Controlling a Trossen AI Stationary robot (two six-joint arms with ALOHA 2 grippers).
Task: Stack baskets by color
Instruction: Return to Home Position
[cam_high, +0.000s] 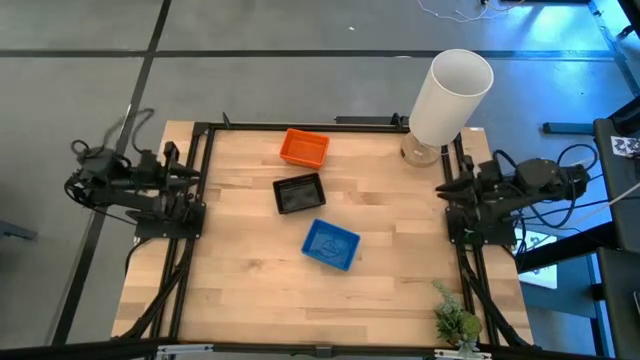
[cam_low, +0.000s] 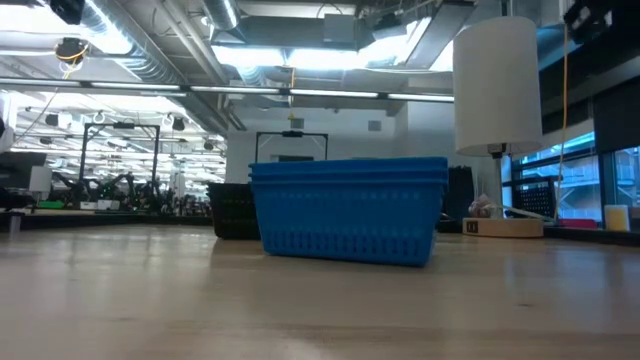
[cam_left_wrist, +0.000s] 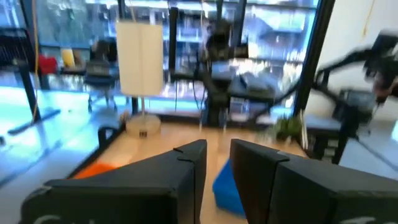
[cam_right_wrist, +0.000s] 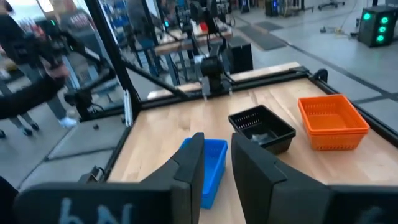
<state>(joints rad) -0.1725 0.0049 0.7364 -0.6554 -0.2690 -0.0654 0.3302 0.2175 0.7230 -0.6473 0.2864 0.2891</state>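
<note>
Three baskets or nests of baskets rest by their bottoms on the wooden table: orange (cam_high: 304, 148) toward the far edge, black (cam_high: 299, 193) in the middle, blue (cam_high: 330, 243) nearer. In the low view the blue one (cam_low: 348, 208) shows several nested rims, and the black one (cam_low: 235, 210) stands behind it. My left gripper (cam_high: 200, 188) is drawn back at the table's left edge, fingers (cam_left_wrist: 193, 165) apart, nothing between them. My right gripper (cam_high: 441, 190) is drawn back at the right edge, also open (cam_right_wrist: 217, 149), pointing across at the baskets (cam_right_wrist: 261, 127).
A tall white cylinder (cam_high: 450, 95) stands on a wooden foot at the far right corner. A small green plant (cam_high: 455, 322) sits at the near right corner. Black frame rails (cam_high: 300, 124) run along the table's far edge and both sides. A person (cam_right_wrist: 31, 68) stands beyond the left edge.
</note>
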